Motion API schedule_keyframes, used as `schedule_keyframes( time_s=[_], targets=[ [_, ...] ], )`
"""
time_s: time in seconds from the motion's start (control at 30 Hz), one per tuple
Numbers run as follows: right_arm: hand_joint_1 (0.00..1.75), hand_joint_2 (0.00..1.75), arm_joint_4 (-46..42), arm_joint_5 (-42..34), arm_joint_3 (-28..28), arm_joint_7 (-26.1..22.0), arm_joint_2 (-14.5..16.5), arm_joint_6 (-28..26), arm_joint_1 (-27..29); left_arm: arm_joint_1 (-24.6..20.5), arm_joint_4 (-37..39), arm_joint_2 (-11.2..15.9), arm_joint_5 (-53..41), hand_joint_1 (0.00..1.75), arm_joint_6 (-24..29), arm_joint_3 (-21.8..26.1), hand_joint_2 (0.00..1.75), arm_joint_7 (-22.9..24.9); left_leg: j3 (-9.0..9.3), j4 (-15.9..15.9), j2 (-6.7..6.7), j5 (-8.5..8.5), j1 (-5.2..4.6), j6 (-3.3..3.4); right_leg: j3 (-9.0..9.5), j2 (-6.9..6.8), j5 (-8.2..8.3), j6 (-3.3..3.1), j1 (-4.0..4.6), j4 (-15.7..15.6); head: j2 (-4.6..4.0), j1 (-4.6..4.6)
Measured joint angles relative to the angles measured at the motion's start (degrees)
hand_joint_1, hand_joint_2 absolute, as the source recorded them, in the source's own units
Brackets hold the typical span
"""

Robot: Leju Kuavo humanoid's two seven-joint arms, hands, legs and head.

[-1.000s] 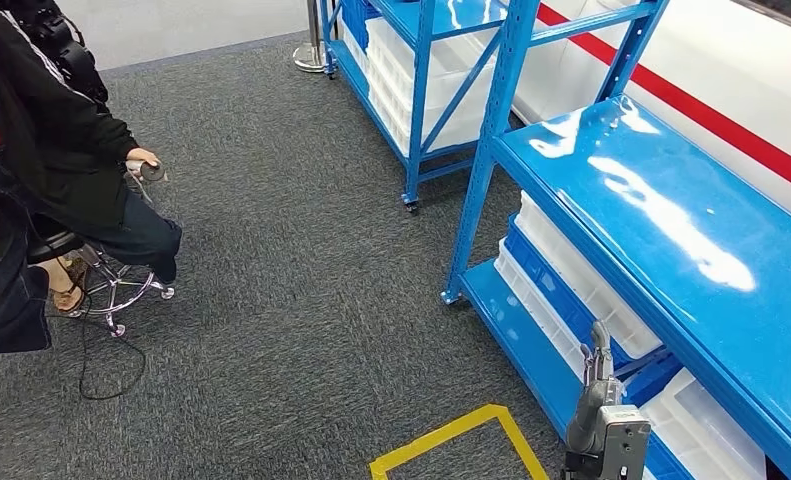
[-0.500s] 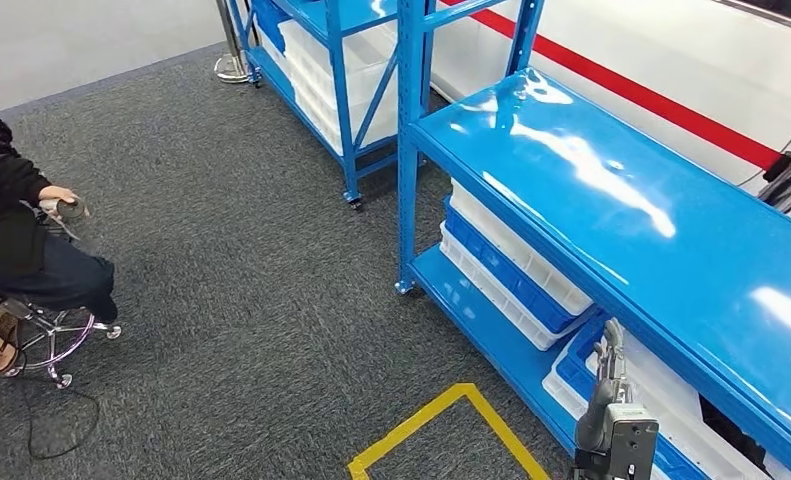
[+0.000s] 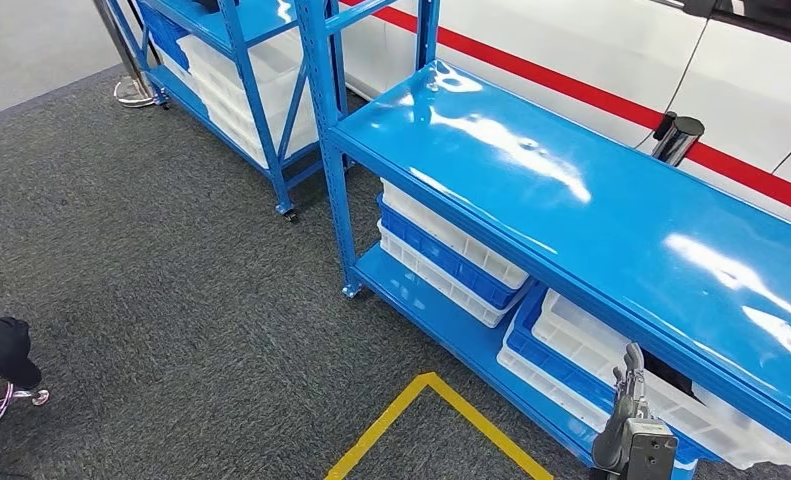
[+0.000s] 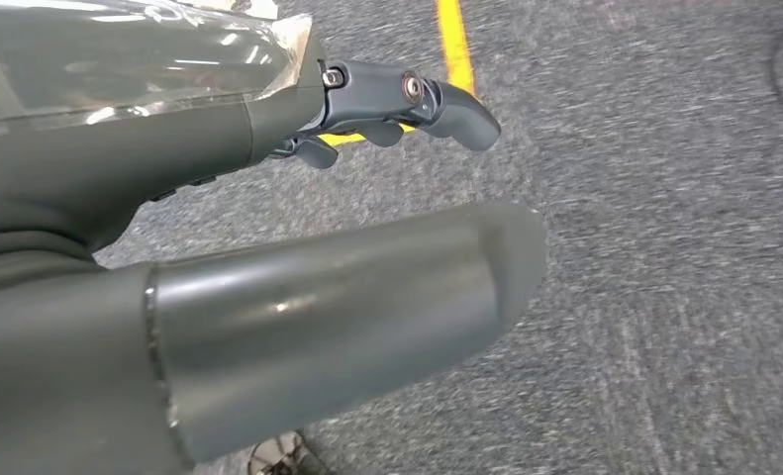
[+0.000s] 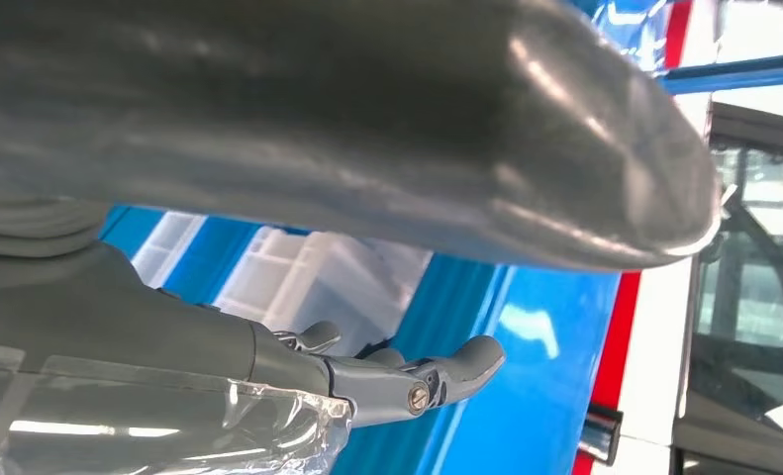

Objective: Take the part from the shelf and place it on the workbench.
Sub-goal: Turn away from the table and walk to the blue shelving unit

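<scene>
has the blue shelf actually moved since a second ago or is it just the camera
No: the shelf slid left in the head view, but the carpet and yellow tape slid with it, so the camera turned.

A glossy blue shelf (image 3: 611,220) runs from twelve o'clock toward four o'clock across the view; beneath its top deck, white and blue bins (image 3: 451,262) sit stacked on the lower deck; the right robot hand (image 3: 628,385) rises at five o'clock, fingers apart, holding nothing, just beside a white bin (image 3: 611,350); yellow floor tape (image 3: 426,410) angles at six o'clock on grey carpet (image 3: 171,260); a second blue shelf (image 3: 231,60) stands at eleven o'clock.
</scene>
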Motion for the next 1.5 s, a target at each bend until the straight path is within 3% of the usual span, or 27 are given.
schedule_keyframes(
  time_s=[0.03, 0.1, 0.17, 0.2, 0.23, 0.27, 0.33, 0.4, 0.47, 0.5, 0.53, 0.6, 0.67, 0.7, 0.77, 0.83, 0.87, 0.93, 1.0, 1.07, 1.13, 1.2, 1.23, 1.3, 1.37, 1.43, 1.5],
  targets=[
    [0.00, 0.00, 0.01, 0.01, -0.20, -0.03, 0.03, 0.00, 0.00, -0.03, -0.06, -0.05, 0.00, 0.00, 0.00, 0.01, 0.00, 0.00, 0.17, -0.45, 0.75, 0.28, 0.06, 0.46, -0.71, -1.23, -0.67, 0.04, 0.07, 1.17, 0.00, 0.09],
    [0.00, 0.00, 0.07, 0.03, -0.42, -0.07, 0.07, 0.00, -0.18, 0.03, -0.14, -0.09, 0.01, 0.00, 0.01, 0.04, 0.00, 0.00, 0.34, -1.00, 2.37, 0.57, 0.05, 0.99, -3.72, -4.85, -3.68, -0.30, 0.08, 7.16, 0.00, 0.26],
    [0.00, 0.00, 0.18, 0.08, -0.57, -0.07, 0.11, 0.02, -0.27, 0.11, -0.15, -0.10, 0.01, 0.00, 0.01, 0.08, 0.00, 0.00, 0.26, -1.02, 4.10, 0.54, -0.04, 1.05, -7.50, -6.48, -6.63, -0.15, -0.10, 14.62, 0.00, 0.33],
    [0.00, 0.00, 0.24, 0.13, -0.69, -0.07, 0.13, 0.06, -0.25, 0.12, -0.15, -0.13, 0.01, 0.00, -0.01, 0.09, 0.00, 0.00, 0.24, -1.01, 4.93, 0.49, -0.05, 1.00, -8.31, -6.72, -7.04, 0.26, -0.24, 16.30, 0.00, 0.32],
    [0.00, 0.00, 0.28, 0.24, -0.82, -0.06, 0.13, 0.11, -0.25, 0.11, -0.15, -0.15, 0.00, 0.00, -0.04, 0.09, 0.00, 0.00, 0.26, -1.00, 5.68, 0.43, -0.01, 0.92, -7.86, -6.95, -6.50, 0.85, -0.39, 15.56, 0.00, 0.33],
    [0.00, 0.00, 0.32, 0.43, -0.97, 0.00, 0.13, 0.16, -0.28, 0.11, -0.15, -0.20, -0.02, 0.00, -0.09, 0.08, 0.00, 0.00, 0.37, -0.99, 6.41, 0.33, 0.06, 0.76, -6.08, -7.55, -5.20, 1.52, -0.57, 12.37, 0.00, 0.33],
    [0.00, 0.00, 0.54, 1.51, -1.21, 0.53, 0.14, 0.08, -0.54, 0.15, -0.16, -0.26, -0.10, 0.00, -0.18, 0.08, 0.00, 0.00, 0.85, -0.90, 7.71, -0.07, -0.05, 0.15, -1.21, -10.96, -2.21, 2.34, -0.72, 3.68, 0.00, 0.38],
    [0.00, 0.00, 2.01, 5.91, -1.69, 1.81, 0.10, -2.11, -1.36, 0.23, -0.18, -0.27, -0.31, 0.00, -0.20, 0.10, 0.00, -0.02, 1.54, -0.83, 8.98, -0.63, -0.34, -0.68, 1.11, -13.25, -0.62, 1.74, -0.56, -0.66, 0.00, 0.24],
    [0.00, 0.00, 7.45, 14.15, -3.23, 3.99, -0.63, -7.86, -3.36, 0.07, -0.19, -0.34, -0.52, 0.00, -0.15, 0.12, 0.00, -0.04, 2.30, -0.93, 10.50, -1.08, -0.16, -1.43, 0.99, -11.97, -0.30, 0.64, -0.30, -0.85, 0.00, 0.01],
    [0.00, 0.00, 12.65, 18.67, -4.56, 5.31, -1.50, -11.98, -5.06, -0.11, -0.19, -0.39, -0.61, 0.00, -0.10, 0.13, 0.00, -0.04, 2.56, -0.71, 10.49, -1.45, 0.15, -1.77, 1.14, -11.11, -0.19, 0.18, -0.42, -0.94, 0.00, -0.03],
    [0.00, 0.00, 19.35, 23.04, -6.10, 6.89, -2.74, -16.70, -7.01, -0.26, -0.18, -0.45, -0.72, 0.00, -0.04, 0.15, 0.00, -0.05, 2.43, 0.24, 9.39, -2.35, 0.43, -2.02, 1.33, -10.29, -0.02, -0.29, -0.60, -1.04, 0.00, -0.08],
    [0.00, 0.00, 33.94, 30.85, -8.57, 11.74, -5.52, -25.31, -10.47, -0.29, -0.16, -0.55, -1.18, 0.00, -0.04, 0.20, 0.00, -0.10, 0.34, 5.43, 5.34, -5.83, 0.74, -2.27, 1.59, -8.86, 0.31, -1.05, -1.01, -1.15, 0.00, -0.19],
    [0.00, 0.00, 46.41, 37.28, -9.39, 22.39, -7.68, -29.02, -12.20, 0.18, -0.13, -0.49, -1.89, 0.00, -0.26, 0.25, 0.00, -0.28, -3.40, 12.94, 2.86, -9.38, 0.71, -2.29, 1.43, -7.44, 0.38, -1.33, -0.82, -1.12, 0.00, -0.25],
    [0.00, 0.00, 51.55, 39.42, -9.41, 29.09, -8.29, -29.17, -12.60, 0.47, -0.11, -0.39, -2.25, 0.00, -0.44, 0.27, 0.00, -0.38, -4.71, 15.07, 2.51, -9.71, 0.71, -2.25, 1.42, -6.61, 0.37, -1.34, -0.70, -1.09, 0.00, -0.26],
    [0.00, 0.00, 59.56, 41.61, -9.44, 40.57, -8.88, -28.09, -12.97, 0.89, -0.05, -0.14, -3.07, 0.00, -0.86, 0.30, 0.00, -0.48, -4.51, 13.00, 2.11, -6.79, 0.70, -1.95, 1.52, -4.88, 0.36, -1.34, -0.56, -1.02, 0.00, -0.26],
    [0.00, 0.00, 64.88, 42.46, -9.41, 46.39, -8.98, -26.49, -13.41, 1.07, 0.08, 0.19, -3.71, 0.00, -1.14, 0.31, 0.00, -0.21, -1.62, 5.47, 0.17, -2.31, 0.73, -1.38, 1.56, -3.20, 0.36, -1.25, -0.47, -0.94, 0.00, -0.27],
    [0.00, 0.00, 66.83, 42.65, -9.40, 47.96, -8.99, -25.72, -13.80, 1.08, 0.21, 0.34, -3.98, 0.00, -1.17, 0.29, 0.00, 0.06, -0.46, 2.48, -0.83, -1.06, 0.70, -1.20, 1.41, -2.40, 0.38, -1.11, -0.40, -0.86, 0.00, -0.27],
    [0.00, 0.00, 69.92, 42.75, -9.39, 49.69, -9.03, -24.40, -14.50, 0.95, 0.48, 0.56, -4.38, 0.00, -1.09, 0.23, 0.00, 0.90, 0.35, 0.22, -1.70, -0.69, 0.39, -0.94, 0.88, -1.06, 0.51, -0.49, -0.37, -0.81, 0.00, -0.24],
    [0.00, 0.00, 72.08, 42.63, -9.40, 50.40, -9.24, -23.46, -14.76, 0.73, 0.72, 0.52, -4.60, 0.00, -0.91, 0.17, 0.00, 1.74, 0.55, -0.31, -0.38, -0.31, 0.11, -0.37, 0.27, -0.33, 0.66, 0.37, -0.48, -0.81, 0.00, -0.24],
    [0.00, 0.00, 73.64, 42.27, -9.42, 50.79, -9.47, -22.71, -15.08, 0.66, 0.94, 0.49, -4.77, 0.00, -0.59, 0.13, 0.00, 2.51, 0.81, -1.10, 1.04, 0.30, 0.15, 0.53, -1.14, -2.47, -0.70, 0.53, -0.33, 1.53, 0.00, -0.05],
    [0.00, 0.00, 74.66, 41.88, -9.51, 51.00, -9.74, -22.12, -15.66, 0.79, 1.20, 0.48, -4.98, 0.00, -0.24, 0.10, 0.00, 3.22, 0.80, -1.42, 2.72, 0.54, 0.05, 0.98, -4.53, -5.63, -4.18, 0.07, -0.21, 8.40, 0.00, 0.21],
    [0.00, 0.00, 75.37, 41.54, -9.68, 51.07, -10.05, -21.75, -16.05, 0.87, 1.51, 0.47, -5.27, 0.00, -0.03, 0.08, 0.00, 4.00, 0.68, -1.37, 4.48, 0.53, -0.12, 0.99, -7.58, -6.65, -6.74, 0.29, -0.31, 15.00, 0.00, 0.28],
    [0.00, 0.00, 75.65, 41.33, -9.77, 51.03, -10.18, -21.59, -16.10, 0.85, 1.66, 0.47, -5.39, 0.00, 0.05, 0.06, 0.00, 4.48, 0.65, -1.35, 5.24, 0.50, -0.15, 0.96, -7.63, -6.84, -6.77, 0.73, -0.39, 15.58, 0.00, 0.28],
    [0.00, 0.00, 76.04, 40.95, -9.97, 50.79, -10.45, -21.19, -16.13, 0.78, 1.96, 0.40, -5.57, 0.00, 0.17, 0.03, 0.00, 5.53, 0.76, -1.31, 6.54, 0.38, -0.09, 0.75, -4.09, -7.84, -4.57, 1.90, -0.66, 9.73, 0.00, 0.28],
    [0.00, 0.00, 76.26, 40.81, -10.10, 50.39, -10.59, -20.81, -16.38, 0.77, 2.19, 0.39, -5.70, 0.00, 0.28, 0.01, 0.00, 6.29, 1.13, -1.18, 7.74, 0.02, -0.30, 0.16, 0.45, -10.71, -1.87, 2.24, -0.72, 1.61, 0.00, 0.30],
    [0.00, 0.00, 76.46, 40.62, -10.27, 49.82, -10.60, -20.36, -16.72, 0.70, 2.34, 0.40, -5.86, 0.00, 0.45, -0.01, 0.00, 7.05, 1.73, -1.14, 8.93, -0.41, -0.59, -0.62, 1.84, -12.17, -0.66, 1.41, -0.53, -1.35, 0.00, 0.18],
    [0.00, 0.00, 76.67, 40.33, -10.56, 49.23, -10.67, -19.86, -16.83, 0.45, 2.42, 0.30, -6.01, 0.00, 0.58, -0.09, 0.00, 7.76, 2.34, -1.24, 9.96, -0.70, -0.42, -1.34, 1.79, -10.89, -0.36, 0.43, -0.60, -1.36, 0.00, 0.09]
  ],
)
